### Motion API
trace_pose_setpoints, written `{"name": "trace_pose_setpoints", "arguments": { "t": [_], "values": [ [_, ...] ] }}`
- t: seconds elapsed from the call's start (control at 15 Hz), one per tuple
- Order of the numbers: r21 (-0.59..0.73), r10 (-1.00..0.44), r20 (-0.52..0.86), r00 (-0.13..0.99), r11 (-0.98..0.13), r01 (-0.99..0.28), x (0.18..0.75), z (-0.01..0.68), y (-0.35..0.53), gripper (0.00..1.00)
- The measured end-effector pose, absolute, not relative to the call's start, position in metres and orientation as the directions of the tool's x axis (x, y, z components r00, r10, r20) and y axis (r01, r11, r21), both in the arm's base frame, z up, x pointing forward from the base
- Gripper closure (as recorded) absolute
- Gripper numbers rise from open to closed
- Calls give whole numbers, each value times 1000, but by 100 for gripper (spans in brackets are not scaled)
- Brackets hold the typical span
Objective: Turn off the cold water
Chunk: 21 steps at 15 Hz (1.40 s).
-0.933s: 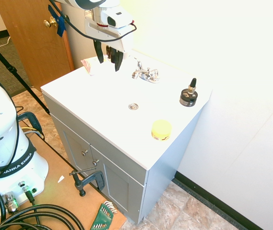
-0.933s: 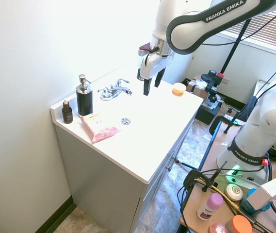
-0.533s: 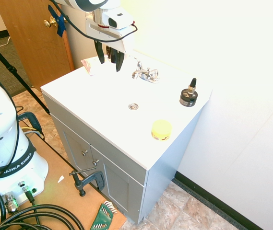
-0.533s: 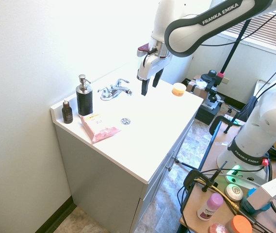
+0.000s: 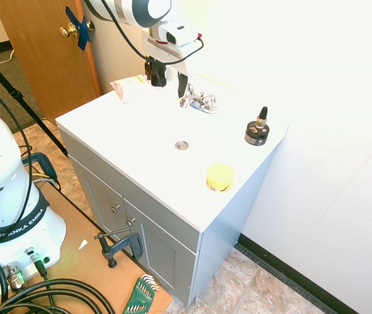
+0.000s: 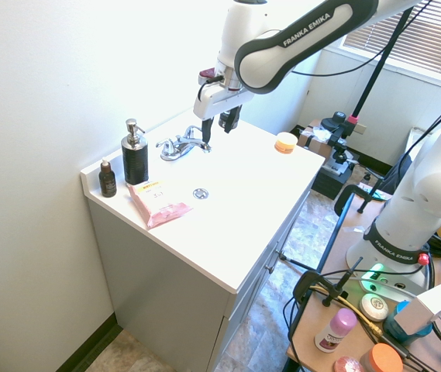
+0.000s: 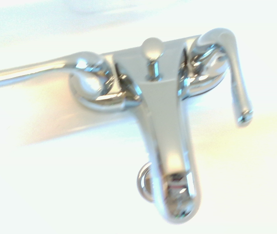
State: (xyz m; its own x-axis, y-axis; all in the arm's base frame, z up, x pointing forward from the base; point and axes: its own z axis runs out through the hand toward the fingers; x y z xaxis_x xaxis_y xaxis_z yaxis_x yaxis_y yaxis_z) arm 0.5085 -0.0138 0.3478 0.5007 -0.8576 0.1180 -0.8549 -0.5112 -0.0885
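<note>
First exterior view: a white robot arm hangs its pincer over a vanity worktop, fingers apart and nothing between them. The cold-water handle, the faucet's right-hand lever seen facing the spout, sits near the wall. In the wrist view it points forward alongside the spout, while the left-hand handle reaches out sideways; no running water can be made out.

The step in hand appears to be the approach. A sound move would bring one finger low beside the lever's free end and push it in an arc about its base, probably outward to mirror its twin, though the closing direction is a judgement. Pressure near the tip should need less effort; the smooth chrome may let a finger slip, and a wide sweep could knock the spout. Easing off at the stop would spare the faucet.

The count on the worktop: two handles, one spout, one lift knob, one drain, one yellow-orange jar, one squat dark bottle, one pump dispenser, one small dark bottle and one pink packet.
</note>
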Motion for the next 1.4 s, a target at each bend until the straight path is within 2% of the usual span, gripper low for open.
{"name": "trace_pose_setpoints", "arguments": {
  "t": [0.33,1.4],
  "values": [
    [-64,-893,163,420,-435,-898,545,317,-57,0],
    [-32,-888,303,347,-373,-927,602,305,-82,0]
  ]
}}
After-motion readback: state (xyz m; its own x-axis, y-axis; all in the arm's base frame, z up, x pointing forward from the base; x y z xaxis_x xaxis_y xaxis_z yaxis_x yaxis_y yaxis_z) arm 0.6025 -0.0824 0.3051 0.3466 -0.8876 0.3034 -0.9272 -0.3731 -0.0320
